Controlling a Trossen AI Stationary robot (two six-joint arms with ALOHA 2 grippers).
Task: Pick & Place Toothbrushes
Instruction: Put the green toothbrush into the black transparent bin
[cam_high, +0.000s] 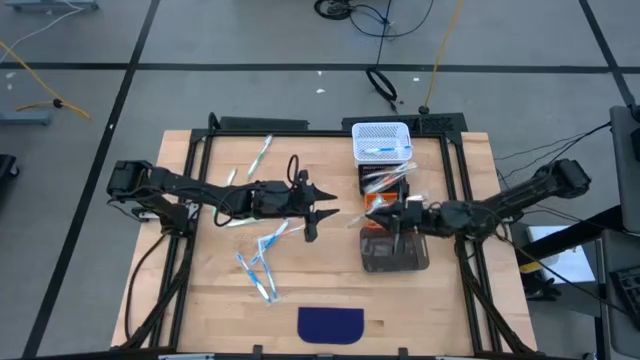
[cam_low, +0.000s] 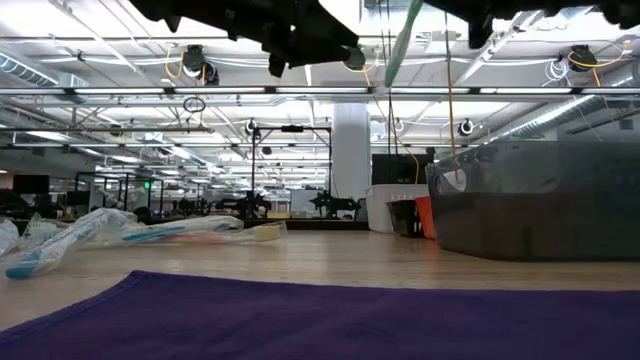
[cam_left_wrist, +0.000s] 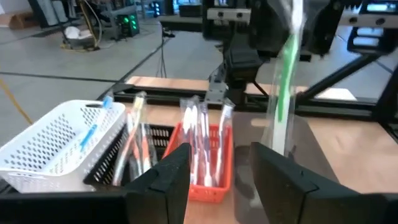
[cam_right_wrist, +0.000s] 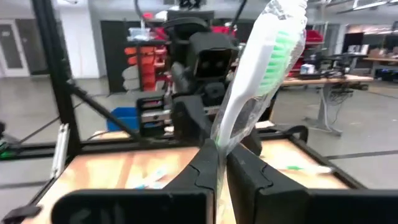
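Overhead, the wooden table was hemmed by a black frame on its sides. Bare wood lay between the two grippers and toward the purple cloth at the near edge, so the middle stood fairly open.

Left gripper hovered mid-table, its fingers partly open and holding nothing. Just behind and beside it lay loose wrapped toothbrushes, scattered on the wood; another lay farther back near the frame. From table height, these showed as a crinkled heap of clear wrappers.

Right gripper faced the left one across a small gap, poised over the row of bins. Its fingers were pinched tight on the neck of a green-and-white toothbrush in clear wrap, which stood up and away from the jaws, tilted. The left wrist camera saw the same brush hanging upright above the dark bin.

Beneath and beside the right gripper sat the bins, close-packed: a white basket with a blue brush in it, then a black bin, then an orange-red bin holding several wrapped brushes, then the dark bin. Room between the bins was slight.
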